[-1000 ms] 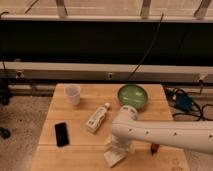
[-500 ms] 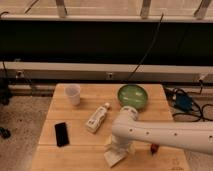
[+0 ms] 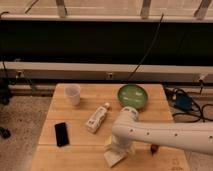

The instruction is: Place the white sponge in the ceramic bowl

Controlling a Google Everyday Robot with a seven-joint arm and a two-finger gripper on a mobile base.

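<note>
The green ceramic bowl stands at the back right of the wooden table. The white sponge lies near the table's front edge, partly under my gripper, which comes down on it from the white arm crossing in from the right. The gripper's end is down at the sponge and mostly hidden by the arm's wrist.
A translucent white cup stands at the back left. A white labelled bottle lies on its side in the middle. A black phone lies at the left. A small red thing sits under the arm. Cables hang off the right.
</note>
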